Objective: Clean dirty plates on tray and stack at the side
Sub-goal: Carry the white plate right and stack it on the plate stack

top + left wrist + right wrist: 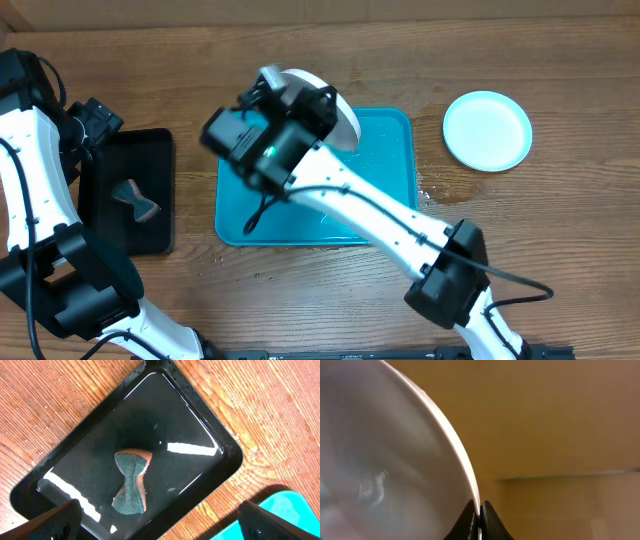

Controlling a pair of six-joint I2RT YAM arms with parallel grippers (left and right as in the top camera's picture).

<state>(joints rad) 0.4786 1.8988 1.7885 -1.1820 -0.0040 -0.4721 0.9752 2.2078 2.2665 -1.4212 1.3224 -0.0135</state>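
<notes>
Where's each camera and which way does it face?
Overhead: above the table, facing down at the turquoise rectangular plastic tray; left arm, right arm show.
Left wrist: faces down at the black rectangular tray and green sponge; left gripper fingertips show.
Right wrist: faces sideways along the round white plastic plate; right gripper pinches its rim.
Shared: black tray, overhead and left wrist.

Both arms pair smooth white shells with boxy black joint housings. The right arm (pixel 370 215) has thin black cable looping along its white link, a black elbow block (pixel 447 272), and a small green light (pixel 268 152) on its black wrist unit. The left arm (pixel 40 185) shows the same white tube and black cabling. Its jaws are dark slabs; the right's taper to black points.
</notes>
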